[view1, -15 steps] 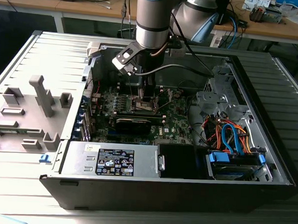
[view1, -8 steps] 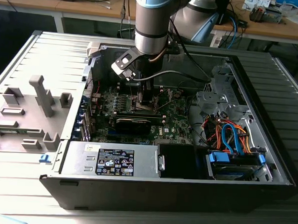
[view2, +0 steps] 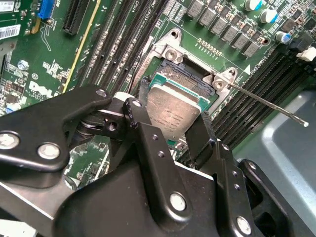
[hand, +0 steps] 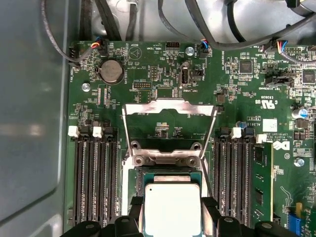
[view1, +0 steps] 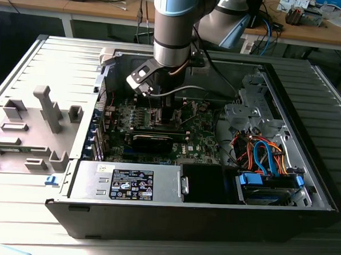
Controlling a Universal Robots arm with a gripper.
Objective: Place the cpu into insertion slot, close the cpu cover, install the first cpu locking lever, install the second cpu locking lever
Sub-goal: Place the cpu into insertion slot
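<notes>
The cpu (view2: 173,112) (hand: 172,207), a small square chip with a dull silver top, sits between my gripper's (view2: 172,114) (hand: 172,213) black fingers (hand: 135,211), which are shut on its two opposite edges. It hangs just over the insertion slot (view2: 183,78) (hand: 168,176), whose dark frame shows beyond the chip. The cpu cover (hand: 170,107) stands swung open behind the slot, and green board shows through its window. A thin metal locking lever (view2: 266,102) sticks out unlatched beside the slot. In the exterior view the gripper (view1: 166,113) reaches down into the computer case over the motherboard (view1: 198,137).
Long black memory slots (hand: 96,173) (hand: 232,173) flank the socket on both sides. A black card (view1: 152,141) lies near the gripper. The power supply (view1: 133,182) and a drive bay with coloured cables (view1: 266,158) fill the case front. A grey fixture tray (view1: 33,126) lies outside the case.
</notes>
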